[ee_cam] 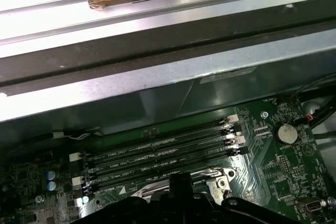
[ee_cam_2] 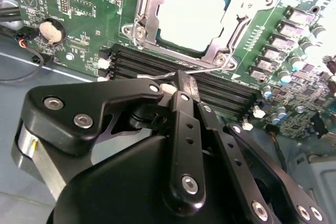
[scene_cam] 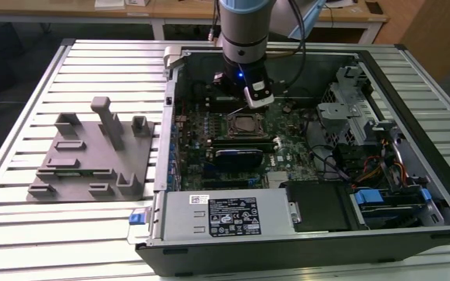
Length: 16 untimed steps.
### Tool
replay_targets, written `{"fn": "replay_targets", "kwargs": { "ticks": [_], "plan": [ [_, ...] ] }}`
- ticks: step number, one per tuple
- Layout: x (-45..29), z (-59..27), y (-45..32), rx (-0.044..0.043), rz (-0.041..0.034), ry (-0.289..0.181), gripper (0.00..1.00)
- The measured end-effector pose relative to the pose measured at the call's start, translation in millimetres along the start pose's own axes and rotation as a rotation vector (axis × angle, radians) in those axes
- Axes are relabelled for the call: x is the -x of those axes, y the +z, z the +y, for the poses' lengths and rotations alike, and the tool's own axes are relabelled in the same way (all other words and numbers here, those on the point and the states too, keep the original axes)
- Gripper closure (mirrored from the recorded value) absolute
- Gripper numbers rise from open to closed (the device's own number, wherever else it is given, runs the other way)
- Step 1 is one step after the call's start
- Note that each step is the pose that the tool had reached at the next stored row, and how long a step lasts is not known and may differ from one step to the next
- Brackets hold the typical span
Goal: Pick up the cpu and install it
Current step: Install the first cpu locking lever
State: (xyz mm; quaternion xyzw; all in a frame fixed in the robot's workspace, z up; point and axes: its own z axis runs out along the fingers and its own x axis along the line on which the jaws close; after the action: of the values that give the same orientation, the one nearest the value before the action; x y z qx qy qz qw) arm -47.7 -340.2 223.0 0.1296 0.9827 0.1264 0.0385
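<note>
Fixture (scene_cam: 92,155): grey tray on the table at the exterior view's left, apart from the work.
Case (scene_cam: 412,117): open.
CPU (ee_cam_2: 197,17): seated in its socket (ee_cam_2: 144,19), frame around it.
Gripper (ee_cam_2: 181,85): fingers pinched together, nothing held, tip at the socket's wire lever (ee_cam_2: 173,74).
Handling: judged a lever step; press squarely, avoid the memory slots (ee_cam_2: 157,64).

The cpu (ee_cam_2: 195,18) lay seated in its socket frame (ee_cam_2: 140,11), open from above. At the frame's 6 o'clock in the second wrist view, the gripper (ee_cam_2: 181,85) hung just over the memory slots (ee_cam_2: 157,66), closing that side. In the exterior view, the case wall (scene_cam: 170,105) stood at 9 o'clock and the drive cage (scene_cam: 350,111) at 3 o'clock.
</note>
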Motion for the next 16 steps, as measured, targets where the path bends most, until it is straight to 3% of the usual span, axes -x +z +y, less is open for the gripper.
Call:
{"fn": "replay_targets", "kwargs": {
  "ticks": [16],
  "plan": [
    [-1.7,9.1,9.7,-0.0037,-0.0036,0.002,0.89]
  ]
}}
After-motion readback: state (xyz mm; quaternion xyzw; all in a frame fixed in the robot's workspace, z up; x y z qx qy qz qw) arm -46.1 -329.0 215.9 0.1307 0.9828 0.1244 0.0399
